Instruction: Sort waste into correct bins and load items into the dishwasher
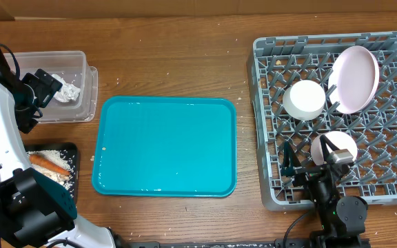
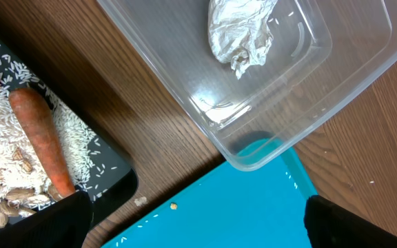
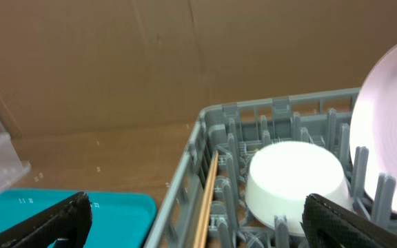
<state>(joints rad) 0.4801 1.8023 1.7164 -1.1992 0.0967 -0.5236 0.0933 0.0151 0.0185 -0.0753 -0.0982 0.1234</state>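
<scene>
A crumpled white wad point(image 1: 68, 91) lies in the clear plastic bin point(image 1: 81, 62); it also shows in the left wrist view point(image 2: 243, 31). A carrot point(image 2: 41, 138) lies on rice in the black tray point(image 1: 71, 153). The teal tray point(image 1: 164, 145) is bare apart from a few crumbs. My left gripper point(image 1: 45, 85) hangs open and empty above the clear bin's near edge point(image 2: 198, 227). The grey dish rack point(image 1: 264, 124) holds a pink plate point(image 1: 354, 78), a white bowl point(image 1: 304, 98) and a second white dish point(image 1: 342, 144). My right gripper point(image 1: 310, 161) is open and empty over the rack's front left part point(image 3: 195, 220).
A wooden stick point(image 3: 205, 200) lies along the rack's left wall beside the white bowl point(image 3: 295, 180). Rice grains and crumbs are scattered on the wooden table point(image 1: 178, 62). A cardboard wall point(image 3: 150, 55) stands behind the table.
</scene>
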